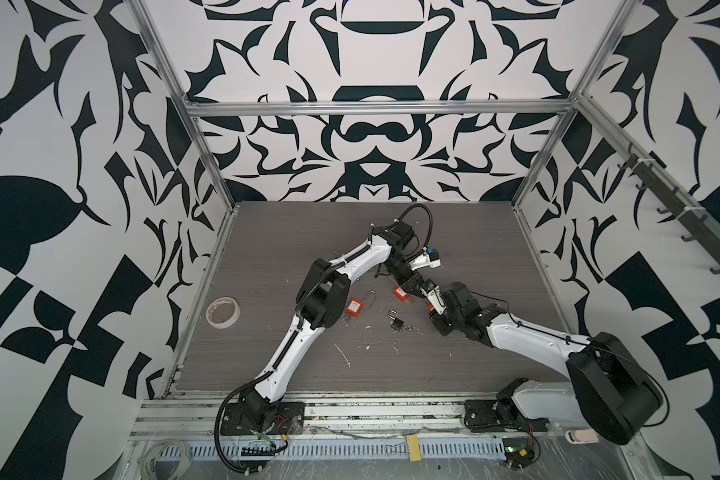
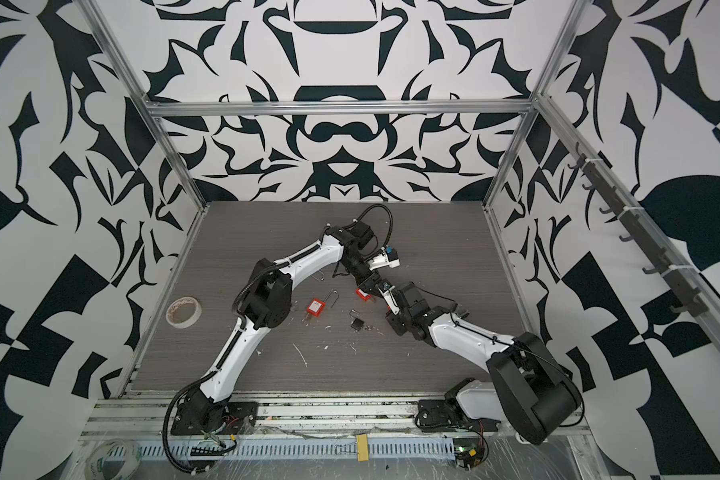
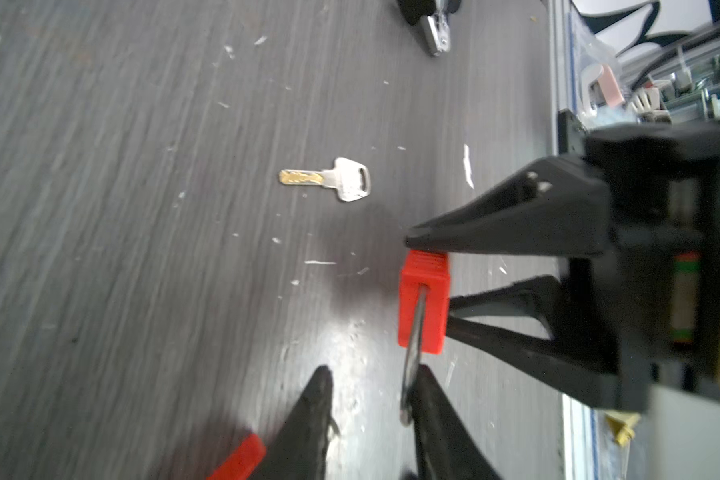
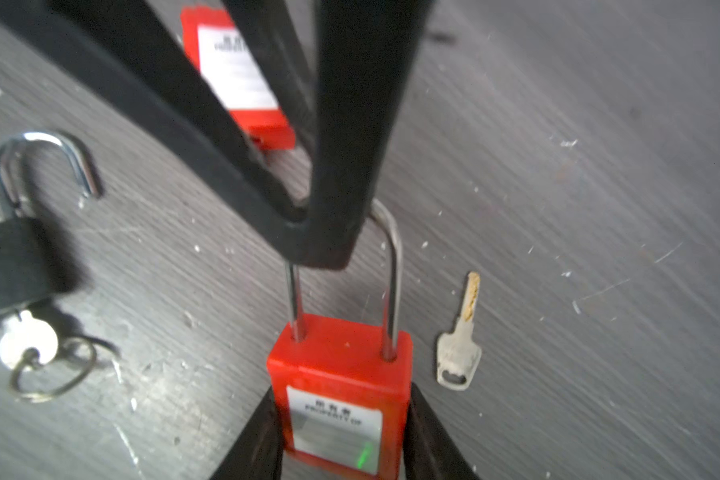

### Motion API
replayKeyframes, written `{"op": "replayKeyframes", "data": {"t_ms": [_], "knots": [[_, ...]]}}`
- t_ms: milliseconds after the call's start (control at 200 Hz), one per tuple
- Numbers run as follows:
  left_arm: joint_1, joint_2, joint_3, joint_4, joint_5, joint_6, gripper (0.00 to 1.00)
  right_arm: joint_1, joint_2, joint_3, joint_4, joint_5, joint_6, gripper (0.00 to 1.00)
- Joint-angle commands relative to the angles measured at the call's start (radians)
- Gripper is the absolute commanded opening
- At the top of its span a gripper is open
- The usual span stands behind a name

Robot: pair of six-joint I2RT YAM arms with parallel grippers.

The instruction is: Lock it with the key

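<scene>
The right end effector point(image 4: 344, 392) was clamped on the body of the red padlock point(image 4: 337, 357), whose shackle point(image 4: 393, 270) had both legs seated in the body. The left end effector point(image 3: 371, 374) stood with its fingers apart at the shackle's top, one finger touching it. The key point(image 4: 458, 345) lay flat on the counter point(image 4: 599, 166) just beside the padlock.

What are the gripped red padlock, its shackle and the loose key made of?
The red padlock body looks like matte moulded plastic, with ribbed sides. Its shackle is probably polished steel, given the bright glints. The key is dull silvery metal with a brassy-looking blade.
</scene>
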Motion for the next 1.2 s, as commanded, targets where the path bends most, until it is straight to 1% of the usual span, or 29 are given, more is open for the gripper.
{"op": "replayKeyframes", "data": {"t_ms": [0,125,220,365,565,710,930,1055,1195], "knots": [[0.036,-0.097,-0.085,0.186,-0.053,-0.085,0.41,0.001,-0.022,0.033,-0.032,-0.017,0.028,0.35],[0.068,-0.174,-0.186,0.328,-0.116,-0.159,0.49,0.0,-0.027,0.066,-0.064,-0.013,0.039,0.35],[0.095,-0.235,-0.275,0.425,-0.175,-0.21,0.49,0.0,0.01,0.118,-0.104,-0.012,0.054,0.35],[0.13,-0.331,-0.409,0.555,-0.202,-0.263,0.5,-0.001,0.082,0.192,-0.158,0.019,0.086,0.35],[0.15,-0.422,-0.536,0.569,-0.21,-0.265,0.51,-0.004,0.172,0.267,-0.209,0.044,0.117,0.35],[0.161,-0.496,-0.643,0.583,-0.221,-0.265,0.51,-0.018,0.208,0.295,-0.229,0.058,0.138,0.36],[0.171,-0.567,-0.741,0.595,-0.226,-0.267,0.51,-0.05,0.281,0.365,-0.281,0.056,0.201,0.43],[0.177,-0.589,-0.768,0.598,-0.231,-0.266,0.51,-0.051,0.316,0.402,-0.308,0.056,0.228,0.49],[0.183,-0.613,-0.786,0.591,-0.23,-0.264,0.51,-0.052,0.342,0.428,-0.331,0.043,0.237,0.52]]}}
